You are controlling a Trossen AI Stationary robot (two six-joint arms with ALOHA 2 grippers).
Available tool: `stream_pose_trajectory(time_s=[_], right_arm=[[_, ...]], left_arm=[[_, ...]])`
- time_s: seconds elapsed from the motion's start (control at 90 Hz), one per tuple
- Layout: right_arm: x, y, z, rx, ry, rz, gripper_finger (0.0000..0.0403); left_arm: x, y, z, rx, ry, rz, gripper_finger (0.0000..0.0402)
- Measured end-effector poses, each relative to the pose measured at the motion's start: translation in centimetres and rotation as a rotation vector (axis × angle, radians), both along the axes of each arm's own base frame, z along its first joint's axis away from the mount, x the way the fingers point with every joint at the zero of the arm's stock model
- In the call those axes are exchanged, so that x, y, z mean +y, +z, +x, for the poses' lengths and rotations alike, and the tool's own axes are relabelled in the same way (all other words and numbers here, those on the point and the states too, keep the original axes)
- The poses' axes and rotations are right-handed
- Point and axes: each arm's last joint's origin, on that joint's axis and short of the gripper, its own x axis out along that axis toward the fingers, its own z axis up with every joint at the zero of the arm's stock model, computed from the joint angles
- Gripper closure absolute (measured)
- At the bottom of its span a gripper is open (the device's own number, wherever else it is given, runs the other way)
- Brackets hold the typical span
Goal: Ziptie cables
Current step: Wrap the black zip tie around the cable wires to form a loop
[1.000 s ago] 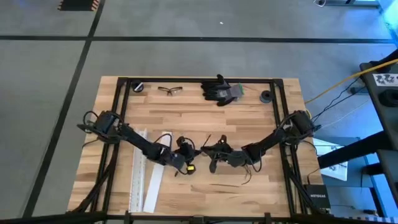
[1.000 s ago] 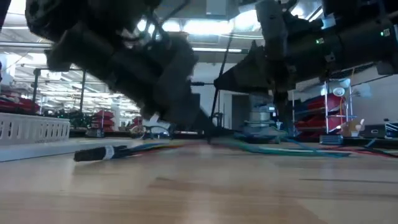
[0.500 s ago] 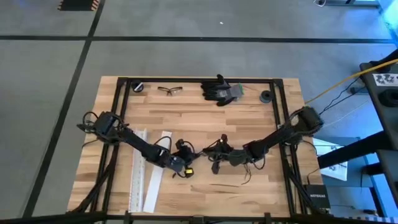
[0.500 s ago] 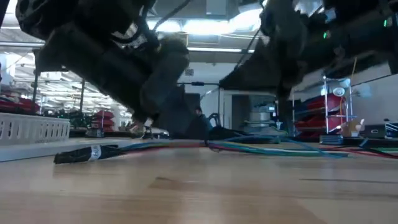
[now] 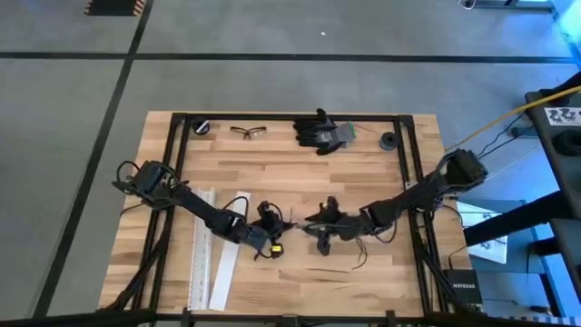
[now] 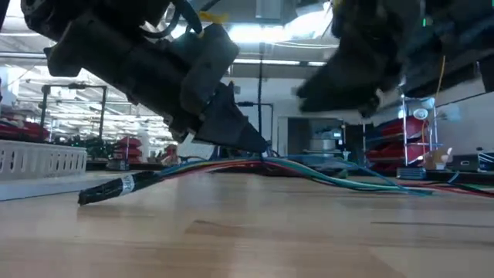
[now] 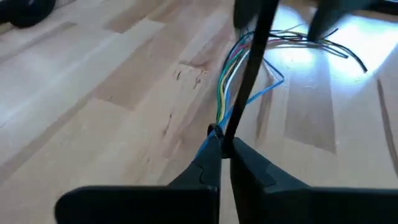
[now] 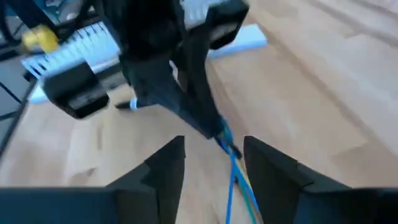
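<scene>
The cables are a bundle of thin blue, green, yellow and red wires at mid-table. Their black taped end rests on the wood, and their other ends splay on the table. My left gripper is shut on the bundle, which is raised where the fingers hold it. A thin black strap rises from the same spot. My right gripper is open just to the right and faces the left one. The wires run below its fingers, clear of them. My left gripper pinches the cable bundle partway along its length between its two fingertips, together with the black strap. The fingers slant down from the table's left. The bundle is lifted there and sags to the wood on both sides.
Two white channel strips lie at the near left under the left arm. Black gloves, safety glasses and two small black round parts sit along the far edge. A black frame rail borders the table.
My right gripper has drawn back up and toward the table's right edge, away from the bundle. My left gripper has tipped its fingertips toward the right and raised the held part of the cables off the wood. The black taped end stays on the table.
</scene>
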Motion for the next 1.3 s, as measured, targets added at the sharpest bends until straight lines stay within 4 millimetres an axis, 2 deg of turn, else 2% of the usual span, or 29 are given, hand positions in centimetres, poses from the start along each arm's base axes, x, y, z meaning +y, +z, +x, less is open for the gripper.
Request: stream_pose_trajectory(time_s=[0.178, 0.444, 0.511, 0.633, 0.8, 0.878, 1.044, 1.3], right_arm=[[0.4, -1.5, 1.7, -0.068, -0.090, -0.032, 0.0263], [0.7, -1.8, 4.4, -0.061, -0.173, -0.077, 0.0272], [0.6, -1.7, 4.4, -0.043, -0.214, -0.116, 0.0294], [0.8, -1.6, 4.3, -0.030, -0.223, -0.200, 0.0385], [1.0, -1.0, 4.2, -0.007, -0.245, -0.271, 0.0401], [0.9, 0.2, 3.9, 0.013, -0.251, -0.316, 0.0402], [-0.2, 2.9, 1.9, 0.105, -0.309, -0.430, 0.0403], [-1.6, 7.8, -1.2, 0.122, -0.331, -0.462, 0.0403]], left_arm=[[0.0, 0.0, 0.0, -0.005, 0.006, -0.009, 0.0401], [0.1, 0.1, 0.0, -0.015, 0.008, -0.011, 0.0401], [0.0, 0.2, 0.1, -0.022, 0.005, -0.014, 0.0401], [-0.1, 0.2, 0.1, -0.026, 0.004, -0.015, 0.0401], [-0.3, 0.1, 0.0, -0.020, 0.000, -0.014, 0.0401], [-0.5, -0.5, -0.1, 0.007, 0.002, -0.015, 0.0401], [-1.3, -2.4, -0.9, 0.091, 0.012, -0.036, 0.0401], [-1.5, -2.6, -1.2, 0.106, 0.027, -0.032, 0.0401]])
